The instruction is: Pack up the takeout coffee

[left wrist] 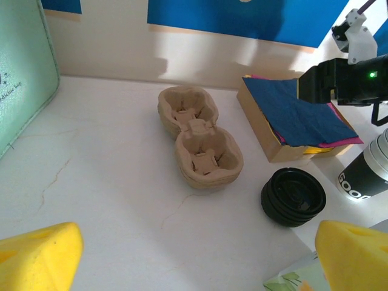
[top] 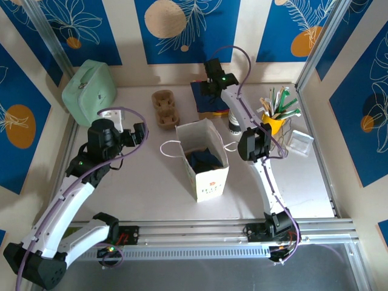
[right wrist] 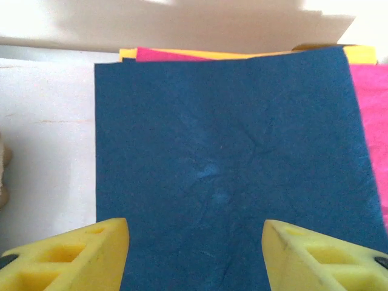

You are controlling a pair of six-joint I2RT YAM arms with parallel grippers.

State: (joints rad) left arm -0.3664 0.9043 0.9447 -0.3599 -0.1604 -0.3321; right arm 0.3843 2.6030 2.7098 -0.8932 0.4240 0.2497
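Observation:
No lidded light cup shows on the table. Something dark lies inside the open white paper bag [top: 211,176] at the middle, and I cannot tell what it is. My right gripper [top: 212,85] [right wrist: 194,254] hangs open at the back, directly over the dark blue napkin [right wrist: 230,163] topping the stack in a cardboard box [left wrist: 267,127]. Nothing sits between its yellow fingers [right wrist: 73,254]. My left gripper [top: 140,134] [left wrist: 194,260] is open and empty above bare table, left of the bag, facing the brown pulp cup carrier [left wrist: 197,136].
A stack of black lids [left wrist: 293,197] and a stack of lidless cups [left wrist: 367,173] stand right of the carrier. A mint green case [top: 89,90] fills the back left corner. A yellow cup of utensils [top: 276,118] and a clear box [top: 300,142] are at the right.

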